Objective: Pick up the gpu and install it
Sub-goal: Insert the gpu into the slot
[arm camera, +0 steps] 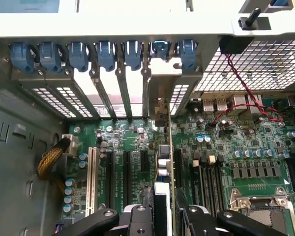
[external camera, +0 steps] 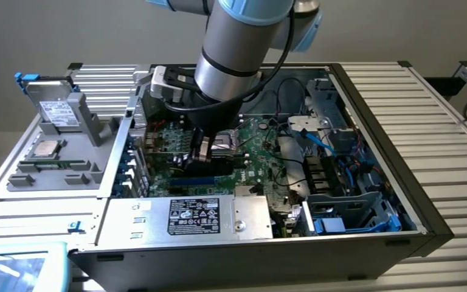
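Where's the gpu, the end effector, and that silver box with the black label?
gpu (arm camera: 165,147): wrist view, its thin edge, seen edge-on.
end effector (arm camera: 165,214): wrist view, midway between its fingertips.
silver box (external camera: 254,216): exterior view, bare metal beside its label.

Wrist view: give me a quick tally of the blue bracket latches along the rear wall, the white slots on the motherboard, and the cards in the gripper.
Blue bracket latches: 7
White slots: 1
gpu held edge-on in the gripper: 1
Total: 9

Soft, even overhead light, exterior view bright. Case interior dimmer; arm shades gpu. Wrist view: white glare through rear slot openings.
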### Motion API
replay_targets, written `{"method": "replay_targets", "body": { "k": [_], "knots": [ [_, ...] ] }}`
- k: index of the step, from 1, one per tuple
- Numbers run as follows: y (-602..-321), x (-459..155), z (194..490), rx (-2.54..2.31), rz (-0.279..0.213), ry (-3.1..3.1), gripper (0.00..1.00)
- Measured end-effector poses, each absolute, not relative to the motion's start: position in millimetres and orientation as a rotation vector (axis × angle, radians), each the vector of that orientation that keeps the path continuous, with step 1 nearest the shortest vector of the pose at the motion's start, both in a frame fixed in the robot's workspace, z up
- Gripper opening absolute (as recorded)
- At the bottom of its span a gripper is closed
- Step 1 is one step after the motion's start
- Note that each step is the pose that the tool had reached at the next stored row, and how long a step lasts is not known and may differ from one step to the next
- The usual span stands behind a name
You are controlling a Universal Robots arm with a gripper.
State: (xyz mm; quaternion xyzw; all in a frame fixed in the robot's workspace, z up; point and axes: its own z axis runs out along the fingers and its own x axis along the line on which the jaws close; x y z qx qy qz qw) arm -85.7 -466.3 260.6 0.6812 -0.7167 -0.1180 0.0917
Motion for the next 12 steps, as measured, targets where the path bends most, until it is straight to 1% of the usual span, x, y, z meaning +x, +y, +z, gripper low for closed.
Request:
{"method": "replay_targets", "body": {
  "k": [12],
  "knots": [
    [-468.8, -86.0, 257.6, 2.008, -0.374, -2.114, 0.27]
  ]
}}
